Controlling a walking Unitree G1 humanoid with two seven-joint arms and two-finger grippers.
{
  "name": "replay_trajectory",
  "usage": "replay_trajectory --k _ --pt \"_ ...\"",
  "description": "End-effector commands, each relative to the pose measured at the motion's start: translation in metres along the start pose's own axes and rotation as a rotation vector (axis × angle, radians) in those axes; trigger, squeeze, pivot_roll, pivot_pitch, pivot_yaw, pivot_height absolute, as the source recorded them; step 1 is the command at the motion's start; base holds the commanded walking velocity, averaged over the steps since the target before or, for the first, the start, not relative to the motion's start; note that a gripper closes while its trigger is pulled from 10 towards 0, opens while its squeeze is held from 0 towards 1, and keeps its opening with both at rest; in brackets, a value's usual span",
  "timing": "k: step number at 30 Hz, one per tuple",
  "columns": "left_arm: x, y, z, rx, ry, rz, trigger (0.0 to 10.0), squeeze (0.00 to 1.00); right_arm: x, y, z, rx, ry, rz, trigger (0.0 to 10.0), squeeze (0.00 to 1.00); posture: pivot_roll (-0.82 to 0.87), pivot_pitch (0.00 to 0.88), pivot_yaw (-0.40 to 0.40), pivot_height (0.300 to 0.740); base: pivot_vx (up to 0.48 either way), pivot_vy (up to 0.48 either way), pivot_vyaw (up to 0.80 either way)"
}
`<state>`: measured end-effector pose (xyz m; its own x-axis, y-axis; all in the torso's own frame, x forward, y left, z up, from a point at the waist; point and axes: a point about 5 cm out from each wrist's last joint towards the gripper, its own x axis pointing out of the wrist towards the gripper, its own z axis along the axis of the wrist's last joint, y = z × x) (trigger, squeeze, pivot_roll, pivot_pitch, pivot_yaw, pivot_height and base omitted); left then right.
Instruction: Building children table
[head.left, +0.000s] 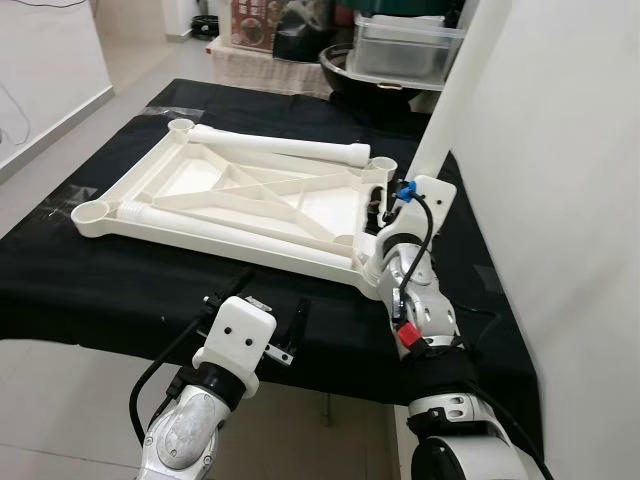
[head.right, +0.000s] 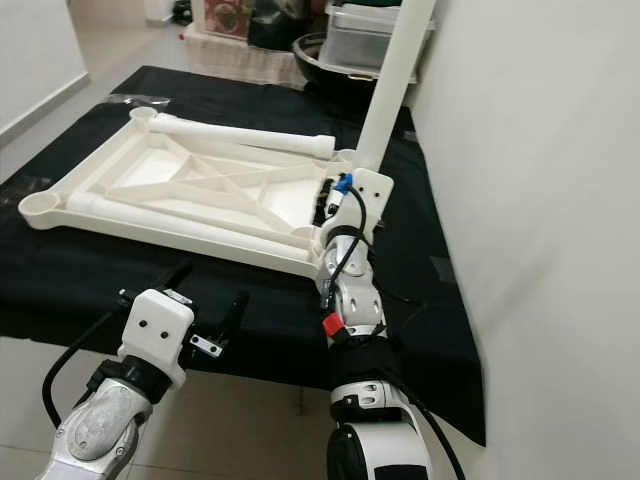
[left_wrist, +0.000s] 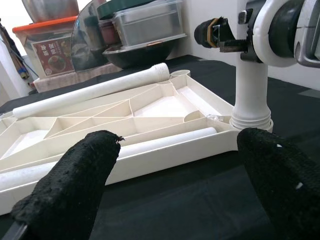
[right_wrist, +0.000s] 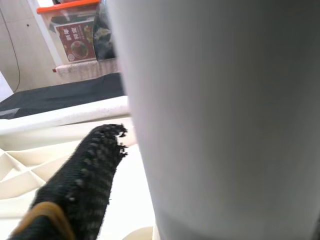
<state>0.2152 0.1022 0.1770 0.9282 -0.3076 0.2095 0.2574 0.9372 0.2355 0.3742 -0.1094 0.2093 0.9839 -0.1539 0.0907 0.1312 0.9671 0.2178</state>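
A white plastic tabletop (head.left: 235, 190) lies upside down on a black cloth (head.left: 100, 290). One white leg (head.left: 455, 90) stands upright in its near right corner socket. My right gripper (head.left: 386, 206) is open around that leg well above the socket; the right wrist view has the leg (right_wrist: 225, 115) close up beside one black finger (right_wrist: 82, 182). Two more legs lie flat on the tabletop, one along the far edge (head.left: 280, 147) and one along the near edge (head.left: 215, 228). My left gripper (head.left: 265, 300) hovers open over the cloth near the front edge, nothing between its fingers (left_wrist: 75, 185).
Beyond the table stand a clear lidded box (head.left: 402, 48) and a dark bowl (head.left: 345, 68). A white wall (head.left: 560, 200) runs close along the right side. The cloth's front edge (head.left: 300, 385) drops off just below my left gripper.
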Motion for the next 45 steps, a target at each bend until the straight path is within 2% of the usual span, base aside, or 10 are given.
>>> replay_trajectory --k 1,8,10,20,24,25,26,40,43,45 --pt "0.000 -0.001 -0.003 0.001 0.017 -0.015 10.0 0.00 0.005 0.002 0.015 -0.034 -0.060 0.019 10.0 0.00 0.10 0.092 -0.115 0.740 0.000 0.000 0.00" --pt "0.000 0.001 -0.004 0.006 0.022 -0.014 10.0 0.00 0.014 0.008 0.024 0.111 -0.046 0.302 10.0 0.00 0.12 0.089 -0.119 0.740 0.000 0.000 0.00" --pt "-0.001 0.003 -0.005 0.014 0.025 -0.011 10.0 0.00 0.007 0.012 0.012 0.136 0.054 0.668 10.0 0.00 0.12 0.090 -0.114 0.740 0.000 0.000 0.00" --pt "-0.001 0.004 -0.004 0.012 0.027 -0.002 10.0 0.00 -0.018 0.027 -0.009 -0.013 0.277 1.330 10.0 0.00 0.13 0.094 -0.118 0.740 0.000 0.000 0.00" --pt "-0.001 0.004 -0.004 0.011 0.026 0.002 10.0 0.00 -0.022 0.034 -0.004 -0.001 0.268 1.414 9.7 0.00 0.14 0.096 -0.121 0.740 0.000 0.000 0.00" --pt "-0.001 0.004 -0.004 0.011 0.027 0.003 10.0 0.00 -0.021 0.038 -0.001 0.008 0.252 1.426 0.0 0.00 0.13 0.090 -0.120 0.740 0.000 0.000 0.00" --pt "-0.002 0.004 -0.005 0.011 0.028 0.004 10.0 0.00 -0.020 0.040 0.001 0.014 0.236 1.428 0.0 0.00 0.13 0.088 -0.119 0.740 0.000 0.000 0.00" --pt "0.001 0.001 -0.006 0.008 0.021 -0.005 10.0 0.00 0.010 0.016 -0.003 -0.019 0.154 0.699 0.0 0.00 0.13 0.054 -0.120 0.740 0.000 0.000 0.00" --pt "0.001 0.001 -0.006 0.011 0.019 -0.010 10.0 0.00 0.012 -0.018 -0.015 -0.081 0.147 0.162 0.0 0.00 0.13 0.044 -0.121 0.740 0.000 0.000 0.00" --pt "0.001 0.000 -0.006 0.011 0.018 -0.011 10.0 0.00 0.009 -0.027 -0.017 -0.090 0.134 0.036 0.0 0.00 0.13 0.044 -0.121 0.740 0.000 0.000 0.00"
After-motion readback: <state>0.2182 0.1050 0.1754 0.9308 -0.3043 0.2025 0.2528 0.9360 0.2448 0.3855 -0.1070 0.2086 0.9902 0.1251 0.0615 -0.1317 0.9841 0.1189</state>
